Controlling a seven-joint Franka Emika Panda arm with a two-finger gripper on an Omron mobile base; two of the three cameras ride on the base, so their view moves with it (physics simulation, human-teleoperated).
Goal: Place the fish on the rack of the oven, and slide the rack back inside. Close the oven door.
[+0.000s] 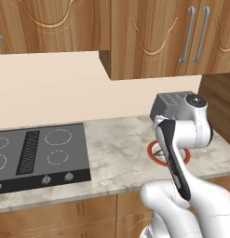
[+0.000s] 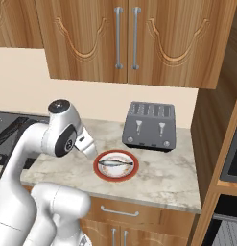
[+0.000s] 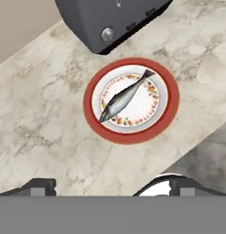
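The fish (image 3: pixel 125 97) is slender and grey-silver with a dark back. It lies diagonally on a round white plate with a red rim (image 3: pixel 131 137) on the marble counter, just in front of the toaster. From the right base view the fish (image 2: pixel 115 163) lies across the plate (image 2: pixel 116 176). My gripper (image 3: pixel 112 187) is open, hovering above the counter short of the plate, with nothing between its fingertips (image 3: pixel 41 186). A black built-in opening (image 2: pixel 233 162) framed by brown wood shows at the far right. I cannot make out the rack or the oven door there.
A dark grey toaster (image 2: pixel 148 126) stands right behind the plate. A black stovetop (image 1: pixel 39 155) with a ribbed vent lies on the counter to the left. Wooden wall cabinets (image 2: pixel 124 38) hang overhead. My own forearm (image 1: pixel 174 158) hides most of the plate in the left base view.
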